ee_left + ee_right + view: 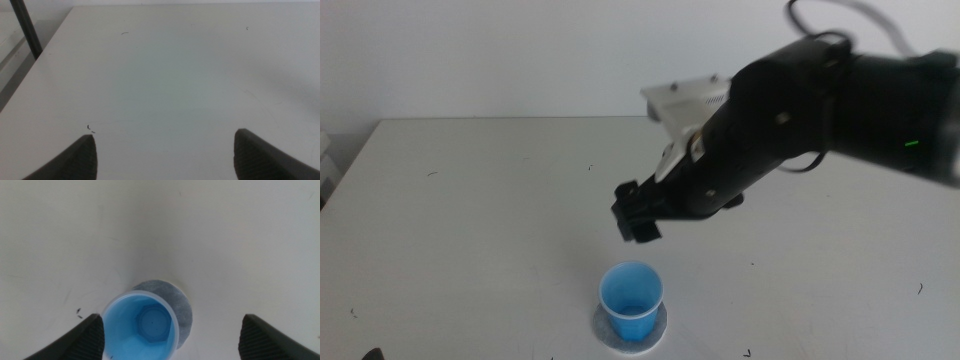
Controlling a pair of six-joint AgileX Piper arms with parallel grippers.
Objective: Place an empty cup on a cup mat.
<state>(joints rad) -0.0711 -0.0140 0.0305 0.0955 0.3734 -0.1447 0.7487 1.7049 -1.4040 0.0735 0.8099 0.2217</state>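
A bright blue cup (631,299) stands upright on the round grey cup mat (658,330) near the table's front edge. Its inside looks empty in the right wrist view, where the cup (140,326) covers much of the cup mat (181,309). My right gripper (636,216) hangs above and behind the cup, apart from it, jaws spread wide and holding nothing. The left gripper (165,155) waits out of the middle view, open over bare table.
The white table (470,220) runs wide to the left and behind the cup. A dark post (27,27) stands past the table's edge in the left wrist view. A white bracket (685,100) sits on the right arm.
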